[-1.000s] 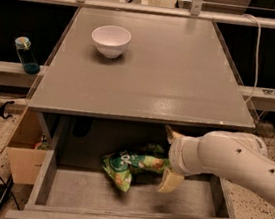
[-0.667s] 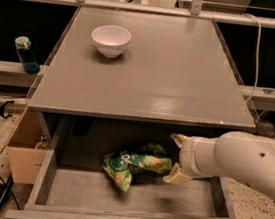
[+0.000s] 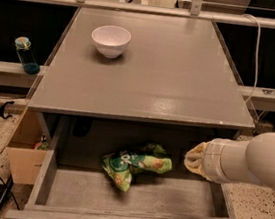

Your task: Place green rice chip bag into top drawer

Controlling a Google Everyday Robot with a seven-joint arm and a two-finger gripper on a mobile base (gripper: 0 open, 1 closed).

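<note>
the tool [image 3: 195,159] is a small tan, soft-looking tip at the end of a smooth, rounded white arm [image 3: 257,160] that comes in from the right. it sits over the right side of the open top drawer [image 3: 131,194], just under the tabletop's near edge. whether it is apart or together cannot be told from here, and it holds nothing that shows.

just left of the tool, apart from it, the green rice chip bag [image 3: 133,164] lies on the drawer's flat grey wooden bottom, toward the far side. its bright green foil is crinkled and folded, with a dark round logo and orange-and-white pictures. the drawer is wide and shallow, with low side walls and a plain grey front panel nearest.

above, the matte grey tabletop [image 3: 172,76] carries a round white bowl [image 3: 110,40] at far left. a tan cardboard box [image 3: 22,159] stands on the speckled floor to the drawer's left, and a blue-bottomed bottle [image 3: 26,55] stands on a ledge beyond.
</note>
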